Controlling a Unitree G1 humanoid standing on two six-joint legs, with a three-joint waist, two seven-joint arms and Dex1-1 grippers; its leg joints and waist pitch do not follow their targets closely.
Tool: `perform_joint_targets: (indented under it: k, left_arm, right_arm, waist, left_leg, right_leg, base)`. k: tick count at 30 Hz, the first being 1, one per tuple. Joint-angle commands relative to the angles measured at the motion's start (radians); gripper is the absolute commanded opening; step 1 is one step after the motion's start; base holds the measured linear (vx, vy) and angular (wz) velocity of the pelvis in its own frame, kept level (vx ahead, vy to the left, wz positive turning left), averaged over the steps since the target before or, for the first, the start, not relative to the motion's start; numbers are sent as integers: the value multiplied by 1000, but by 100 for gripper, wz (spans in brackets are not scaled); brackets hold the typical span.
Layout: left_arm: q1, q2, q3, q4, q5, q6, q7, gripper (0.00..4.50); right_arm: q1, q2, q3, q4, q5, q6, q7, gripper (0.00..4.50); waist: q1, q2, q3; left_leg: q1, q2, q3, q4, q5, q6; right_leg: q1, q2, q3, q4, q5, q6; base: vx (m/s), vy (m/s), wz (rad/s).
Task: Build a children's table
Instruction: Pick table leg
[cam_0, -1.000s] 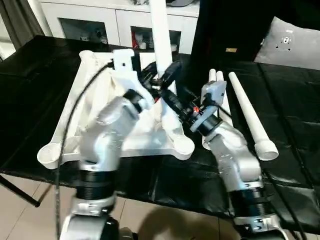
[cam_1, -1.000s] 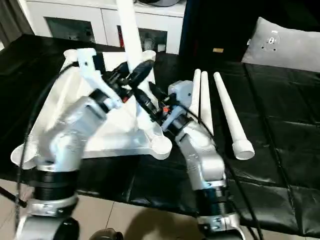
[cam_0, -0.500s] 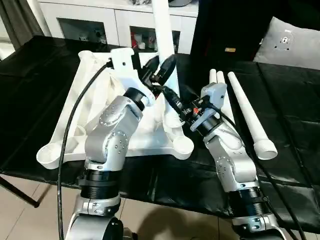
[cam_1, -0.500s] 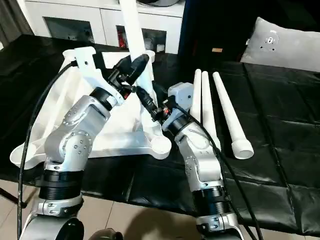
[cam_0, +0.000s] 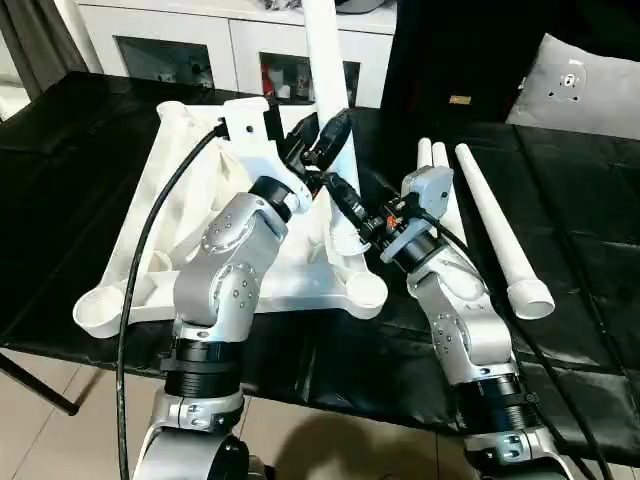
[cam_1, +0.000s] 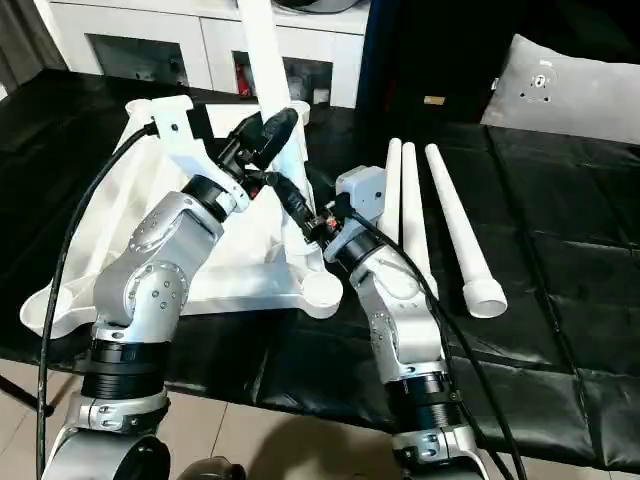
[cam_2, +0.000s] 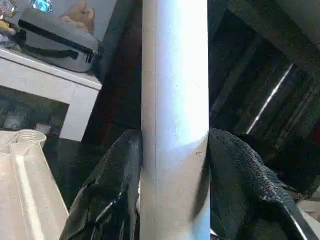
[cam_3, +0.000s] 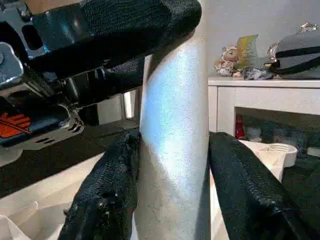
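Two claws, one leg: both black two-fingered claws are clamped on the same long tapered round white plastic leg, which is held upright in the air over the near right part of the upturned tabletop.
Tabletop: the square white plastic top with the ribbed underside lies face down on the black-covered worktop, round corner sockets up; the near right socket is empty.
Left claw: the left claw grips the leg higher up, one finger on each side of the shaft, closed to the leg's width.
Right claw: the right claw holds the same leg lower down, its fingers pressed to either side.
Long axis: the leg runs near vertical, slightly tilted, its top passing out of the head views' upper edge; each claw crosses it from the side.
Key relation: the socket lies straight below both claws, along the leg's own line, and I judge that the coming move is the right claw letting go while the left keeps the leg.
Nearer arm: the right claw sits closest to the socket and looks better placed to steady the foot while the left guides the upper shaft.
Spare legs: three more tapered white legs lie side by side on the worktop to the right, well apart from the top.
Risk: an off-axis push could jam the leg.
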Motion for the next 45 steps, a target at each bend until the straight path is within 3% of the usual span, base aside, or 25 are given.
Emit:
perform_joint_targets:
  k: [1,2,3,6,17,20,24,25,29,30,32,33,36,37,38,41,42,44,45]
  left_arm:
    - [-14,1,-19,23,20,7,11,180]
    - [-17,3,-16,29,23,4,14,180]
    - [-19,5,-13,33,26,1,16,180]
    - [-28,13,-2,51,31,-9,20,179]
    - [-55,59,45,90,45,-38,36,179]
    - [-70,88,68,113,34,-38,22,179]
    - [-72,119,72,111,20,-19,-12,179]
    - [-70,129,77,111,9,-11,-27,179]
    - [-69,143,77,110,-9,2,-62,179]
    - [-66,151,71,104,-18,11,-84,179]
    - [-64,156,67,100,-24,16,-100,179]
    - [-57,177,46,82,-39,34,-150,179]
    - [-51,203,19,61,-50,41,-221,179]
    - [-50,212,11,51,-59,39,-254,179]
    - [-49,218,6,45,-64,38,-273,179]
    - [-45,245,-20,20,-77,28,-355,179]
    - [-46,255,-30,13,-83,32,-381,179]
    - [-42,264,-39,-8,-98,37,-414,179]
    - [-37,274,-49,-34,-117,48,-448,179]
  right_arm:
    - [-16,0,37,-4,-27,-24,1,180]
    - [-18,-1,34,-1,-28,-14,-5,180]
    - [-18,-1,32,2,-28,-6,-9,250]
    - [-25,-4,24,11,-12,-1,1,255]
    - [-6,-17,10,-36,80,48,83,343]
    - [-8,-43,-19,-60,120,129,84,374]
    - [-36,-75,-104,-35,148,206,5,377]
    - [-32,-97,-121,-48,182,240,21,377]
    - [-20,-134,-139,-85,244,308,62,377]
    - [-20,-146,-140,-88,256,317,83,377]
    - [-20,-155,-140,-90,263,322,97,377]
    - [-23,-185,-127,-89,249,324,133,377]
    - [-34,-229,-112,-92,260,356,193,377]
    - [-39,-250,-102,-94,269,375,229,377]
    - [-42,-261,-95,-94,272,381,249,377]
    - [-53,-312,-56,-92,273,405,342,377]
    - [-60,-333,-41,-88,272,407,381,377]
    - [-73,-367,-15,-80,274,426,450,377]
    - [-89,-401,13,-67,273,449,516,377]
  waist:
    - [-2,-5,-71]
    - [-2,-5,-71]
    - [-2,3,-71]
    - [-3,2,-72]
    - [-2,3,-72]
    - [-2,5,-72]
    - [2,8,-74]
    - [3,12,-74]
    - [3,9,-75]
    - [5,15,-75]
    - [3,9,-75]
    - [3,15,-75]
    - [4,7,-75]
    - [4,9,-74]
    - [4,4,-75]
    - [5,4,-74]
    - [4,-9,-73]
    - [4,-14,-72]
    - [6,-9,-73]
  left_leg:
    - [13,60,-11,-60,-60,54]
    - [13,60,-11,-60,-60,54]
    - [13,59,-12,-59,-60,52]
    - [14,59,-12,-60,-69,47]
    - [16,60,-14,-61,-80,54]
    - [16,60,-15,-61,-77,46]
    - [20,59,-14,-61,-69,30]
    - [20,58,-14,-60,-67,23]
    - [17,56,-13,-59,-74,23]
    - [16,57,-13,-58,-69,25]
    - [15,57,-13,-58,-68,29]
    - [15,57,-13,-58,-69,28]
    - [16,58,-12,-58,-67,29]
    - [16,57,-12,-58,-68,32]
    - [16,57,-12,-57,-66,36]
    - [15,58,-11,-56,-63,44]
    - [15,59,-8,-57,-62,55]
    - [15,58,-7,-56,-59,62]
    - [14,60,-9,-55,-50,67]
  right_leg:
    - [57,-88,39,-66,105,-205]
    - [57,-88,39,-66,107,-205]
    - [56,-87,40,-66,111,-206]
    - [57,-86,39,-66,119,-206]
    - [58,-87,38,-66,120,-210]
    - [60,-88,39,-66,114,-211]
    - [56,-86,39,-64,118,-213]
    - [57,-86,38,-64,124,-216]
    - [62,-87,38,-64,131,-215]
    - [61,-89,38,-63,135,-218]
    - [62,-88,37,-64,135,-224]
    - [61,-89,37,-64,130,-225]
    - [63,-87,37,-65,122,-226]
    - [63,-87,37,-64,120,-230]
    - [66,-88,37,-63,117,-236]
    - [64,-90,37,-64,105,-239]
    - [64,-90,37,-66,96,-241]
    - [63,-90,36,-65,79,-243]
    - [65,-91,35,-62,80,-249]
  base:
    - [0,0,0]
    - [0,0,0]
    - [0,0,0]
    - [0,0,0]
    - [0,0,0]
    - [0,0,0]
    - [0,0,0]
    - [0,0,0]
    - [0,0,0]
    - [0,0,0]
    - [0,0,0]
    - [0,0,0]
    - [0,0,0]
    - [0,0,0]
    - [0,0,0]
    - [0,0,0]
    - [0,0,0]
    - [0,0,0]
    - [0,0,0]
